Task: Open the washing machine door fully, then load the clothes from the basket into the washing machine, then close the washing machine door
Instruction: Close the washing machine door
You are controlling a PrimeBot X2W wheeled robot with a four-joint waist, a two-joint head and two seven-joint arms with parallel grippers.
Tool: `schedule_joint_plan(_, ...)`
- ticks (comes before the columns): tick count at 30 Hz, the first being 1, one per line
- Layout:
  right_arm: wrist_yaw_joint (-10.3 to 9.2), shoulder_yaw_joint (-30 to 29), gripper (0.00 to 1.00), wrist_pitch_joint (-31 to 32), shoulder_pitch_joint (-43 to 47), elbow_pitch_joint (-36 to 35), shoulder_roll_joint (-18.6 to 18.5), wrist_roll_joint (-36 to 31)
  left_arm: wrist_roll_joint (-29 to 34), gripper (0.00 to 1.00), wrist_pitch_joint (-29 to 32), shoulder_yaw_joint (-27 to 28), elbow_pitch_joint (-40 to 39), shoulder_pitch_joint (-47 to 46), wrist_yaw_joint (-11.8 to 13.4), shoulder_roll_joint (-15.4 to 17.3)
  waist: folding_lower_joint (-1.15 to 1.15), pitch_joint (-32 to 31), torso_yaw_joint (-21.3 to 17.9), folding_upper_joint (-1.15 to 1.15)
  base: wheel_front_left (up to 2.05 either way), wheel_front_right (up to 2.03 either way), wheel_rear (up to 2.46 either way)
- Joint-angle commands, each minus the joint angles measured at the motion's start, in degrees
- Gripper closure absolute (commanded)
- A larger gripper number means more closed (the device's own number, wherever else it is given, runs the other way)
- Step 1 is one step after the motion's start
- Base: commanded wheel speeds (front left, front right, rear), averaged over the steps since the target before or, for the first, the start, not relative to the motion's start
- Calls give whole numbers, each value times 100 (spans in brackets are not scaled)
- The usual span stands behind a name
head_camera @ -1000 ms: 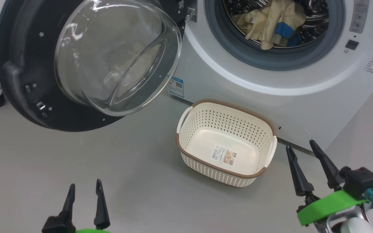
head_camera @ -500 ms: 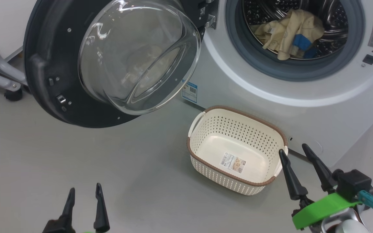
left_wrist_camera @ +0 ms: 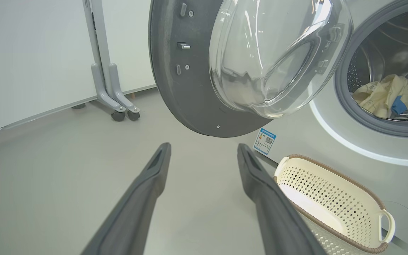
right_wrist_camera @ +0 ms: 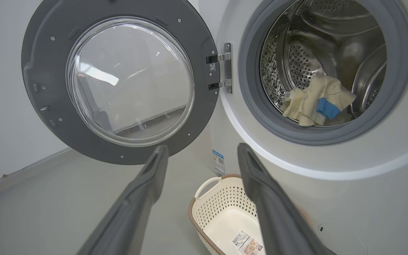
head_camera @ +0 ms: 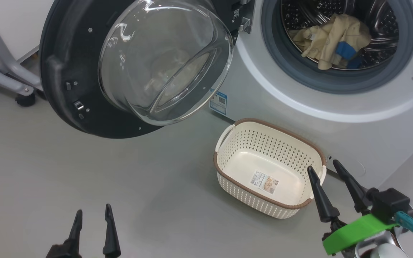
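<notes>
Clothes [head_camera: 326, 39] in washing machine [head_camera: 299, 118]; door [head_camera: 63, 53] swung open; left claw [head_camera: 93, 209] spread; right claw [head_camera: 323, 165] spread

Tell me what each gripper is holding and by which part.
Nothing is held. The left gripper and the right gripper are both open and empty. The clothes lie inside the washing machine, and the basket has nothing in it.

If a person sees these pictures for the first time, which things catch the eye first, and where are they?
The big round black door with its bulging glass window hangs wide open, left of the white washing machine. Inside the steel drum lie pale yellow clothes with a blue patch. On the grey floor in front stands an empty cream basket, the open right gripper near it.
</notes>
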Motion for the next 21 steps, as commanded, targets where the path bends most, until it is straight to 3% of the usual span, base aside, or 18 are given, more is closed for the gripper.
schedule_joint_plan(1,-16,107,0,-37,-177,-147,-154,9,-25,0,-63,211,-209,-73,9,58,0,13,10,0,0,0,0)
schedule_joint_plan(18,-16,304,0,-37,-409,-73,-263,64,-217,0,-63,287,-387,-3,190,58,0,153,93,0,0,0,0)
schedule_joint_plan(19,-16,313,0,-37,-417,-68,-264,68,-338,4,-63,315,-380,15,211,58,0,151,94,0,0,0,0)
schedule_joint_plan(21,-16,325,0,-37,-426,-60,-262,74,-830,100,-63,479,-339,47,248,58,0,146,97,0,0,0,0)
